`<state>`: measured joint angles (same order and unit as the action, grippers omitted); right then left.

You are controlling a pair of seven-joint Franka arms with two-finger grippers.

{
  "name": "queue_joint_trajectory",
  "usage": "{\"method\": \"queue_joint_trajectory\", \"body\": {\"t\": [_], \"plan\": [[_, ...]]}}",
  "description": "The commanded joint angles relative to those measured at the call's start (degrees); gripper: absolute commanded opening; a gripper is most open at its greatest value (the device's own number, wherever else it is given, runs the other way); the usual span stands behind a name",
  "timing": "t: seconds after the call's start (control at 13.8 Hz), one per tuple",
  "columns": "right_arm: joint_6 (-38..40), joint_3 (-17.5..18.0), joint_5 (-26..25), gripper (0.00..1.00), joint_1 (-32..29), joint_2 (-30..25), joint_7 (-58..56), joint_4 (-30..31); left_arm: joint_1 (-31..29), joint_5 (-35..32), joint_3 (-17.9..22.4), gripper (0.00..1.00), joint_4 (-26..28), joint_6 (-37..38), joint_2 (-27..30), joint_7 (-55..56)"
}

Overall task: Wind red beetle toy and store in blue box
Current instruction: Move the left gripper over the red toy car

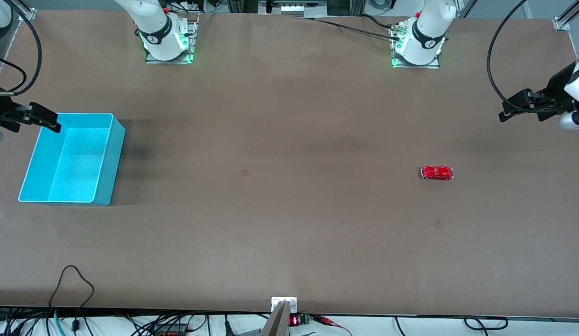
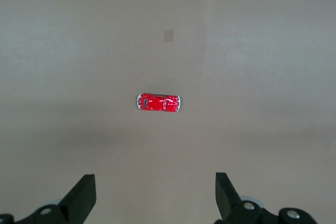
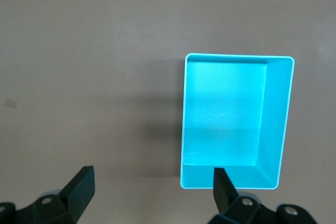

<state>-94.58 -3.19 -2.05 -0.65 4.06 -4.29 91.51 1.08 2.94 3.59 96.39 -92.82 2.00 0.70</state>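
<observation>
Toward the left arm's end of the table [image 1: 289,261] you see the red beetle toy [image 1: 437,172] on its wheels, alone. Your left gripper [image 2: 155,195] hangs high over that end, jaws spread and holding nothing. Your right gripper [image 3: 152,192] hovers by the blue box [image 1: 109,158] at its own end, jaws released too.

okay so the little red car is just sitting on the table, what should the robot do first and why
Probably bring the left claw down over the red beetle toy and close on it. The toy sits alone on the table at the left arm's end, that claw is open and holds nothing, and the blue box is empty under the right claw.
</observation>
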Motion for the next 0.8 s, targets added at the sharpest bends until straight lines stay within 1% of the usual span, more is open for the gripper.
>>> {"method": "queue_joint_trajectory", "body": {"t": [0.0,0.22,0.36,0.58,0.73], "plan": [[0.27,0.29,1.00,1.00,-0.32,-0.54,-0.02,0.33,-0.11,-1.18,0.01,1.00,1.08,0.27,0.90,-1.04],[0.36,0.29,0.99,1.00,-0.32,-0.72,-0.28,0.33,0.41,-1.18,-0.17,1.00,0.64,-0.26,-0.14,-0.17],[0.18,0.29,0.99,1.00,-0.32,-0.72,0.24,0.33,0.67,-0.21,-0.17,1.00,0.38,0.09,-4.00,-0.60],[0.00,0.29,0.99,1.00,-0.58,0.77,0.33,0.24,0.94,0.57,-0.17,1.00,-0.14,-0.26,-8.75,-0.96],[0.18,0.29,0.99,1.00,-0.32,3.31,-0.10,0.24,0.85,0.05,-0.08,1.00,-3.03,0.00,-13.31,-4.10]]}}
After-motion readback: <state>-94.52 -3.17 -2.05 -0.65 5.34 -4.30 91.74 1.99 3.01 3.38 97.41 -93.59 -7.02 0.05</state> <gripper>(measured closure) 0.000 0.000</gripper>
